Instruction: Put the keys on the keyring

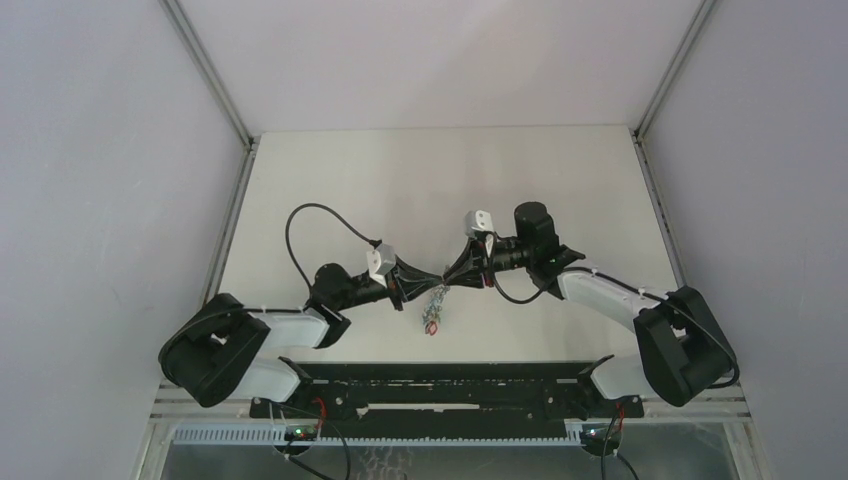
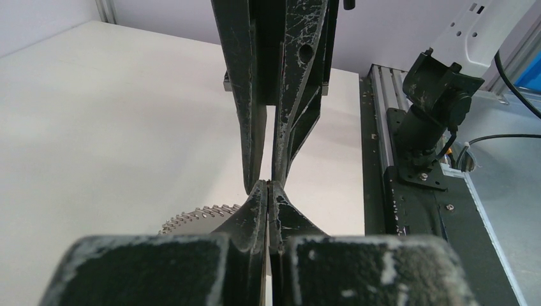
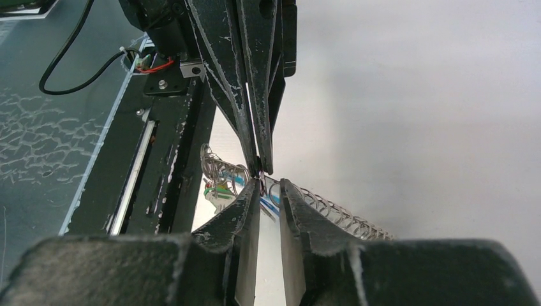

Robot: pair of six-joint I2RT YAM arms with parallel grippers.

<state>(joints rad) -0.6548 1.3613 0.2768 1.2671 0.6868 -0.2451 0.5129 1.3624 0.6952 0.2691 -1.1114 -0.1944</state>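
Arms: we see both stretched inward, tips meeting over the table's (image 1: 330,200) middle;
Left gripper (image 2: 268,186): clamped shut on keyring (image 1: 434,310);
Right gripper (image 3: 269,186): narrow gap;
Keyring: dangling just beneath both tips

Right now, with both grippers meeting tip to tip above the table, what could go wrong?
1. The left gripper seems to pinch only the thin wire of the keyring; a nudge from the right gripper could pull it loose.
2. The two sets of tips nearly touch, so the grippers could collide.
3. A blue piece shows clearly only in the right wrist view, so a dropped one could go unnoticed.
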